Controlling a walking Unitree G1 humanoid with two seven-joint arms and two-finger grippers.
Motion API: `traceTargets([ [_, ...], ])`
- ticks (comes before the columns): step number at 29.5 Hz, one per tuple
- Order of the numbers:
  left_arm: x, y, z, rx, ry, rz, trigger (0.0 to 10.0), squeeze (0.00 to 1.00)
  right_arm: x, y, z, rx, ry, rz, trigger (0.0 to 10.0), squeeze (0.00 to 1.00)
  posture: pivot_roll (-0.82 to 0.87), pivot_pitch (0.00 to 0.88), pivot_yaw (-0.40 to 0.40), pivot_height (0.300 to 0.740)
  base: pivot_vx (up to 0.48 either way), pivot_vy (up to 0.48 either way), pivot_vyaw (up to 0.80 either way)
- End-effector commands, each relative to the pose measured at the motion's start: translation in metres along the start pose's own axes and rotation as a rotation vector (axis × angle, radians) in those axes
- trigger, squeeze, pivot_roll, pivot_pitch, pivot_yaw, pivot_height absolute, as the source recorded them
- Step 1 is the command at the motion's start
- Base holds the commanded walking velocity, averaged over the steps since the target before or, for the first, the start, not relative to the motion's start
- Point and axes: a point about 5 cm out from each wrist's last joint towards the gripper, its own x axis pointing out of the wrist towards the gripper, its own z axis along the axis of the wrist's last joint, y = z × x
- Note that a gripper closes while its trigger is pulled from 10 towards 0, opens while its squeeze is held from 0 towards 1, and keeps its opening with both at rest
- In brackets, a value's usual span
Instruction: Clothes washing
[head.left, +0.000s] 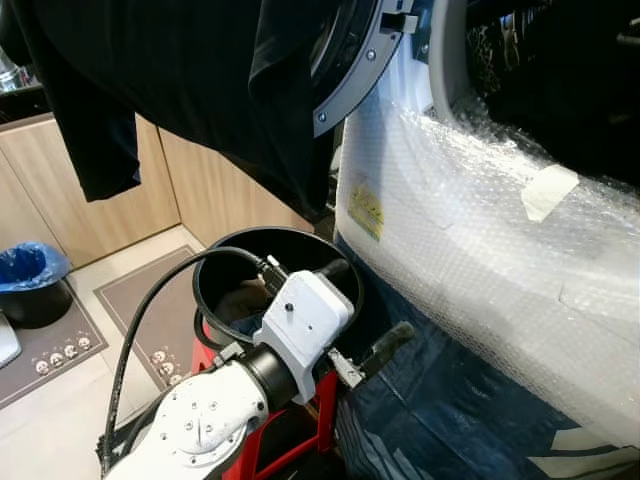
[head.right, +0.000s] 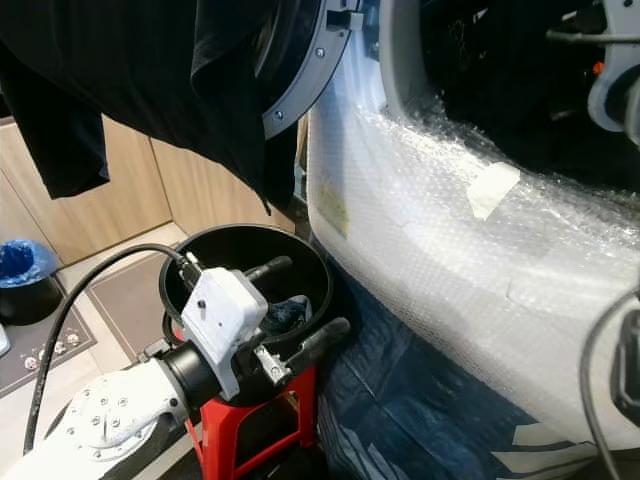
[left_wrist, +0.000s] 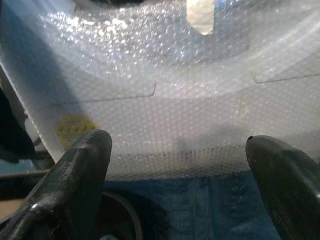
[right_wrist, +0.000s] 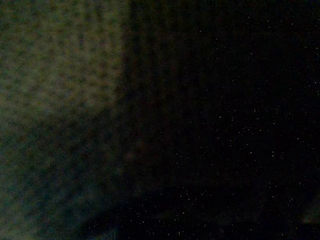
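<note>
So the robot looks to be mid-load: the left gripper (head.right: 300, 305) hovers over the rim of a black bucket (head.left: 215, 262) that sits on a red stool (head.right: 235, 432), right up against the front of the washing machine (head.left: 470, 240), which is wrapped in bubble wrap. Its two black fingers are spread wide apart with nothing between them, so it's released and empty. The task's stuff is split up: a dark garment (head.left: 190, 80) hangs down from above by the open round door (head.left: 355, 70), and a bit of bluish clothing (head.right: 285, 312) lies inside the bucket. Best guess at the step is reaching for the next piece, so the next move calls for keeping the left gripper waiting over the bucket while the right arm does the reaching. The left wrist view adds what the head views don't: a close look at both fingertips (left_wrist: 80, 165) framing the bubble wrap and a yellow sticker (left_wrist: 72, 129). The right wrist view is nearly black, so whether the right gripper is clenched or released can't be told.
</note>
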Motion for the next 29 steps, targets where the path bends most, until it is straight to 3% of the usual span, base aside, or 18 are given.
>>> traceTargets([
  [1, 0.002, -0.002, 0.001, -0.006, -0.011, -0.023, 10.0, 0.0, -0.011, -0.009, 0.004, 0.001, -0.006, -0.027, 10.0, 0.0, 0.03, 0.024, -0.096, 0.74, 0.0, 0.0, 0.0],
  [6, 0.003, -0.001, 0.001, -0.005, -0.015, -0.027, 10.0, 0.0, -0.023, -0.016, -0.008, 0.005, 0.021, -0.08, 10.0, 0.0, 0.02, 0.012, -0.091, 0.74, 0.0, 0.0, 0.0],
  [9, 0.003, 0.0, 0.0, -0.001, -0.016, -0.029, 10.0, 0.0, -0.031, -0.006, -0.002, -0.03, -0.062, -0.094, 10.0, 0.0, 0.01, 0.011, -0.087, 0.74, 0.0, 0.0, 0.0],
  [14, 0.004, 0.001, 0.0, -0.001, -0.02, -0.032, 10.0, 0.0, -0.032, 0.013, 0.02, 0.055, -0.213, -0.222, 10.0, 0.0, -0.01, 0.011, -0.083, 0.74, 0.0, 0.0, 0.0],
  [16, 0.006, 0.0, 0.0, -0.008, -0.025, -0.037, 10.0, 0.0, -0.03, 0.034, 0.018, 0.152, -0.193, -0.213, 10.0, 0.0, -0.03, 0.011, -0.08, 0.74, 0.0, 0.0, 0.0],
  [18, 0.008, 0.0, 0.0, -0.008, -0.03, -0.043, 10.0, 0.0, -0.031, 0.059, 0.022, 0.192, -0.226, -0.211, 10.0, 0.0, -0.03, 0.012, -0.08, 0.74, 0.0, 0.0, 0.0],
  [19, 0.009, 0.0, 0.001, -0.006, -0.034, -0.046, 10.0, 0.0, -0.03, 0.077, 0.022, 0.242, -0.205, -0.209, 10.0, 0.0, -0.04, 0.013, -0.08, 0.74, 0.0, 0.0, 0.0],
  [20, 0.009, 0.0, 0.001, -0.006, -0.034, -0.046, 10.0, 0.0, -0.03, 0.077, 0.022, 0.242, -0.205, -0.209, 10.0, 0.0, -0.04, 0.013, -0.08, 0.74, 0.0, 0.0, 0.0],
  [21, 0.009, 0.0, 0.001, -0.004, -0.037, -0.048, 10.0, 0.0, -0.029, 0.087, 0.02, 0.269, -0.19, -0.217, 10.0, 0.0, -0.04, 0.014, -0.081, 0.74, 0.0, 0.0, 0.0],
  [26, 0.01, -0.001, 0.001, -0.007, -0.038, -0.049, 10.0, 0.0, -0.022, 0.108, 0.007, 0.264, -0.098, -0.291, 10.0, 0.0, -0.04, 0.018, -0.086, 0.74, 0.0, 0.0, 0.0],
  [27, 0.01, -0.001, 0.001, -0.007, -0.039, -0.049, 10.0, 0.0, -0.017, 0.122, -0.004, 0.253, -0.03, -0.255, 10.0, 0.0, -0.04, 0.022, -0.095, 0.74, 0.0, 0.0, 0.0],
  [29, 0.009, -0.002, 0.001, -0.008, -0.039, -0.041, 10.0, 0.0, -0.017, 0.134, -0.011, 0.178, 0.005, -0.241, 10.0, 0.0, -0.03, 0.027, -0.102, 0.74, 0.0, 0.0, 0.0],
])
